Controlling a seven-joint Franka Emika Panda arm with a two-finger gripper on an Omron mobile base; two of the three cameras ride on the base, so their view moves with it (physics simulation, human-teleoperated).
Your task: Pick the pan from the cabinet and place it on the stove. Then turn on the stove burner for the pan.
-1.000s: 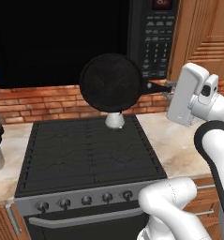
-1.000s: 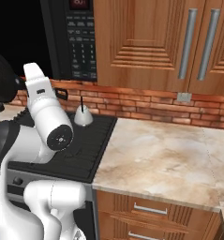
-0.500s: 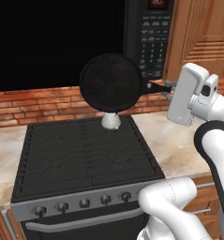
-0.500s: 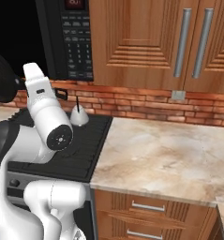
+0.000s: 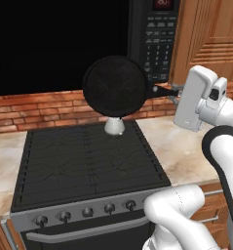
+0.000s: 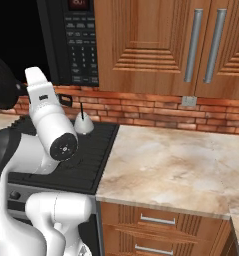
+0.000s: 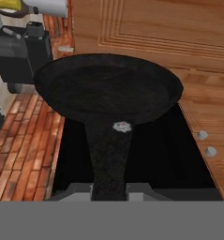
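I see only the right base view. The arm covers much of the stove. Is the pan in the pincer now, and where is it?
Observer: Yes. In the hand view the pincer is shut on the handle of the pan.
Operator: Is the pan already down on the stove?
Observer: No. In the left base view the pan is in the air above the back of the stove, tipped so its round face looks toward the camera.
Operator: Is something under it?
Observer: A small white cone-shaped object stands at the back of the cooktop, just below the pan.
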